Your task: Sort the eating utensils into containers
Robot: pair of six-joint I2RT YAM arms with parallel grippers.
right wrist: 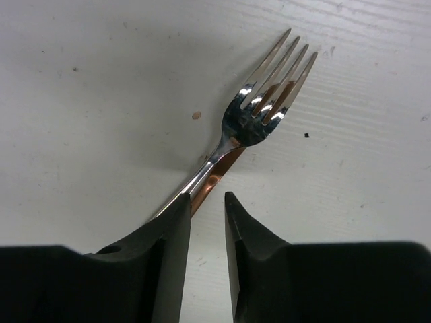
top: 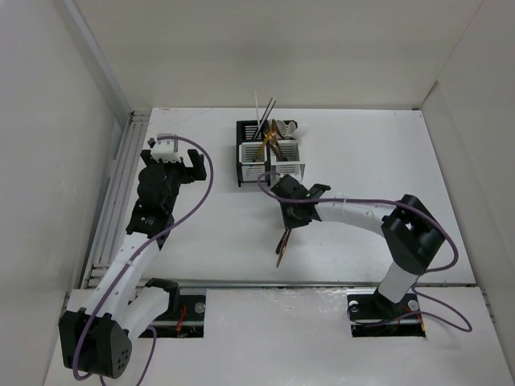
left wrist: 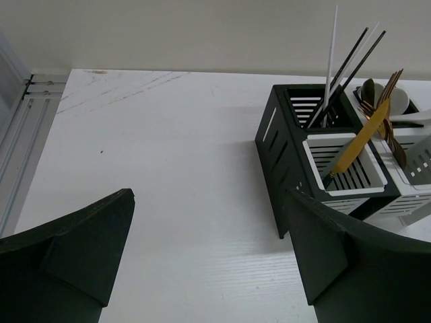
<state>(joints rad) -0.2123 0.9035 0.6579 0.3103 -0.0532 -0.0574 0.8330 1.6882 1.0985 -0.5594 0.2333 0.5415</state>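
A silver fork (right wrist: pixel 266 101) lies over a copper-coloured utensil on the white table, tines pointing away from my right gripper (right wrist: pixel 207 198). The right fingers (right wrist: pixel 168 235) stand a narrow gap apart just over the handle, which runs under the left fingertip, not between the jaws. In the top view the fork (top: pixel 282 245) lies in front of the containers. The black caddy (top: pixel 250 165) and white caddy (top: pixel 290 167) hold chopsticks (left wrist: pixel 350 64), a gold piece (left wrist: pixel 360 138) and white spoons (left wrist: pixel 399 101). My left gripper (top: pixel 179 157) is wide open and empty, left of the black caddy (left wrist: pixel 273 145).
A metal rail (top: pixel 119 189) runs along the table's left edge. White walls enclose the back and both sides. The table's near edge (top: pixel 273 283) lies just in front of the fork.
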